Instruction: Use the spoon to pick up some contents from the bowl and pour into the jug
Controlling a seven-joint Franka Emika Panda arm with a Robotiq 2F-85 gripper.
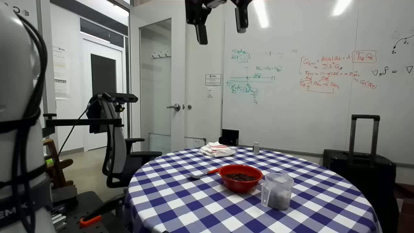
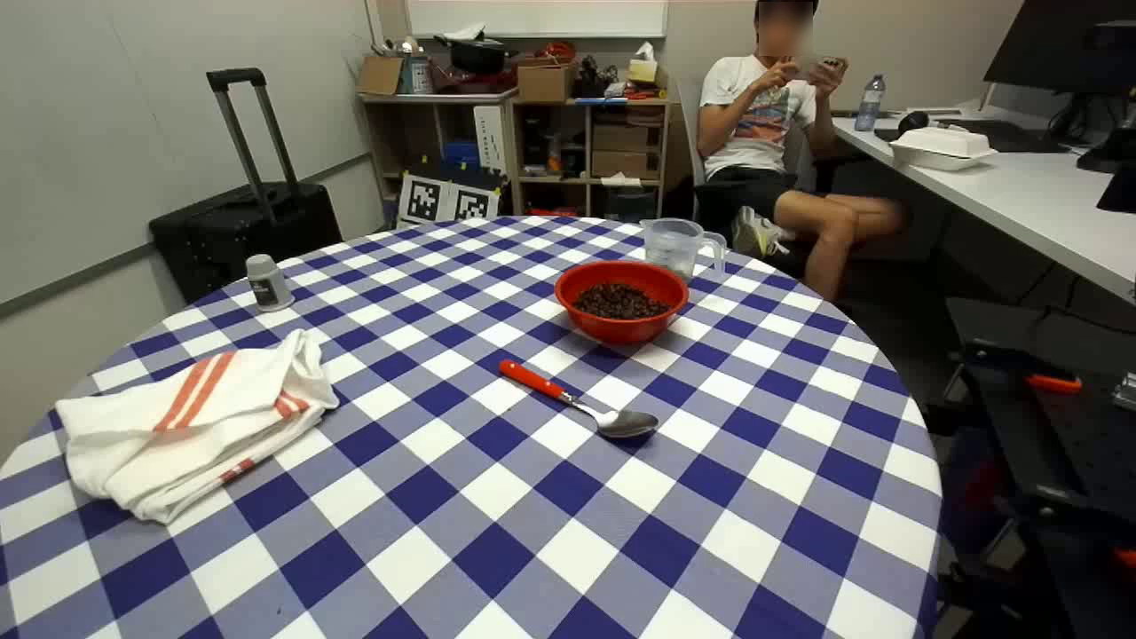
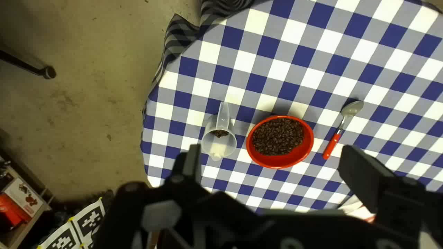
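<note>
In the wrist view, the spoon is lying beside the bowl, opposite the jug; grip it off-centre and it may be twisting mid-scoop, spilling beans. In an exterior view, a checked tablecloth is lying underneath, a person sitting beyond. In an exterior view, your gripper is hanging empty, spread wide, whiteboard behind.

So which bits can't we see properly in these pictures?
Top of the gripper: cut off by the upper edge in an exterior view.
Part of the base of the jug: behind the red bowl in an exterior view.
Most of the cloth: behind the gripper in the wrist view.
Face of the person: blurred in an exterior view.
</note>
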